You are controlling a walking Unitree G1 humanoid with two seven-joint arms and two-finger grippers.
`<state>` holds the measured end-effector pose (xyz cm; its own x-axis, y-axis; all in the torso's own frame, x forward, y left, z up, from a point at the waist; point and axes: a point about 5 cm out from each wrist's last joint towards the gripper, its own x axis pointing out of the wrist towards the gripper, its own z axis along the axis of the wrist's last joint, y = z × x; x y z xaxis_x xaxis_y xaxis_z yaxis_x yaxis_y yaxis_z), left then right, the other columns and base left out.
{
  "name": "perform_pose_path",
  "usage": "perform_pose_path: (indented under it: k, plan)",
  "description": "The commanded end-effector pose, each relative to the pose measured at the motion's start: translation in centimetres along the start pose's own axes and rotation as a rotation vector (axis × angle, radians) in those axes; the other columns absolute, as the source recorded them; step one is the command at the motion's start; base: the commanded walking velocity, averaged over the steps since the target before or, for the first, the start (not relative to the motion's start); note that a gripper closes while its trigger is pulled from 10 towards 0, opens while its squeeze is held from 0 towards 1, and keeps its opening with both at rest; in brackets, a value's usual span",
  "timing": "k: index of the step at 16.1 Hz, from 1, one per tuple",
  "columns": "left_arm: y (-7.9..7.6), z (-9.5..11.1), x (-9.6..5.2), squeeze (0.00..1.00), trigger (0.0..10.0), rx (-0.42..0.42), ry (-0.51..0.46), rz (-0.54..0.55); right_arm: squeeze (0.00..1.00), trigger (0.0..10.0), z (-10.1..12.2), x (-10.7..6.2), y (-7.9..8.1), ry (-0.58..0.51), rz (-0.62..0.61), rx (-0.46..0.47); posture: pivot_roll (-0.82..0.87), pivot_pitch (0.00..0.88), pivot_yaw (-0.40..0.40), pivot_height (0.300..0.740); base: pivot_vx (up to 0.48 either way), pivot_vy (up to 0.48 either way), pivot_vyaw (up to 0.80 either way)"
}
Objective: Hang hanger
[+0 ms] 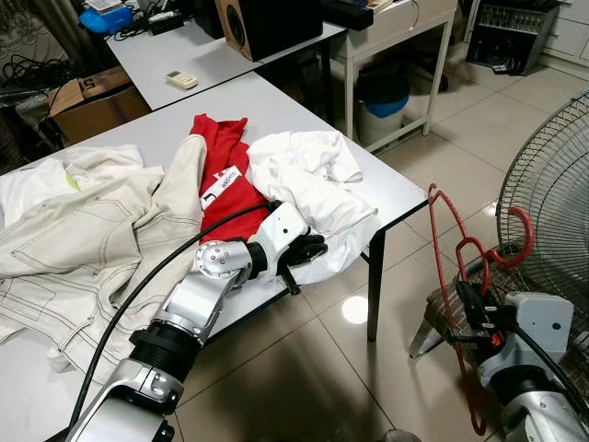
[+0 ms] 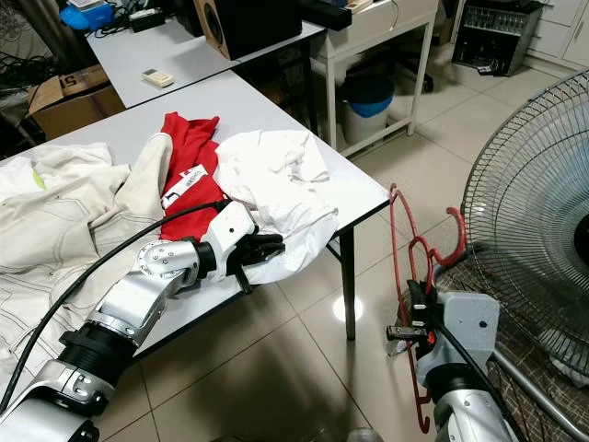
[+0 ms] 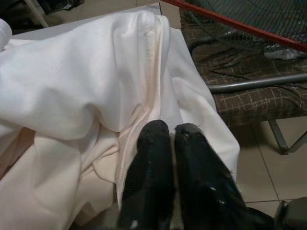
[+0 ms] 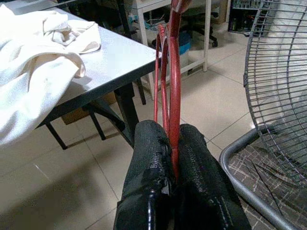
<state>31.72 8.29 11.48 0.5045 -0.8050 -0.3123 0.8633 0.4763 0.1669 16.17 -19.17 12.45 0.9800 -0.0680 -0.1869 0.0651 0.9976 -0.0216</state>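
At the near corner of the grey bench (image 1: 304,101) — left gripper (image 1: 308,247), fingers (image 3: 153,158) pressed together on a fold of the white garment (image 1: 304,170), which lay bunched at the bench edge and hung partly over it. Beside that garment, toward the robot's left: a red garment (image 1: 221,157) with a white label, then a cream jacket (image 1: 83,230) spread across the bench. Off the bench, over the tiled floor (image 1: 304,368), right gripper (image 4: 171,143) — fingers clamped on the red hanger (image 2: 409,249), held upright with its hook uppermost, close to a corner of the bench and just beside the wire guard of a standing fan (image 2: 534,212). Farther back: a second bench (image 1: 175,55) carrying a remote control (image 1: 181,80) and a dark speaker (image 1: 267,23); a cardboard box (image 1: 92,97) on the floor
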Motion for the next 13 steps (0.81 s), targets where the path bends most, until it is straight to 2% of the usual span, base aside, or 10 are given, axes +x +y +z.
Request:
perform_pose_path:
  k: [1,6,7,8,9,10,13]
  plan:
    - [0.6,-0.2,-0.8,0.0,0.0,-0.007,0.007,0.026,0.0,10.0,-0.1,0.2,0.3,-0.005,0.004,0.007,-0.2,0.039,0.189,0.74,0.0,0.0,0.0]
    - [1.2,0.1,-0.7,0.0,0.0,0.02,-0.002,0.1,0.0,10.0,-0.1,0.4,0.4,-0.007,0.011,0.001,-0.2,0.038,0.187,0.74,0.0,0.0,0.0]
    - [1.1,1.0,-1.0,0.0,4.4,0.014,-0.093,0.112,0.0,10.0,-0.1,0.6,0.4,-0.005,0.022,-0.003,-0.19,0.036,0.173,0.74,0.0,0.0,0.0]
    - [1.1,1.5,-1.2,0.0,4.4,0.012,-0.138,0.122,0.0,10.0,-0.1,0.7,0.5,-0.004,0.028,-0.005,-0.19,0.036,0.173,0.74,0.0,0.0,0.0]
    - [0.6,1.5,-1.3,0.0,10.0,-0.012,-0.156,0.063,0.0,10.0,-0.1,0.8,0.5,-0.004,0.034,-0.006,-0.18,0.038,0.163,0.74,0.0,0.0,0.0]
    - [0.3,1.3,-1.5,0.99,10.0,0.0,-0.158,0.057,0.0,10.0,-0.1,0.9,0.6,-0.004,0.042,-0.009,-0.18,0.037,0.159,0.74,0.0,0.0,0.0]
    - [-1.0,0.1,-1.9,1.0,10.0,-0.015,-0.132,0.011,0.0,10.0,-0.3,1.2,0.9,0.01,0.081,-0.023,-0.17,0.043,0.122,0.74,0.0,0.0,0.0]
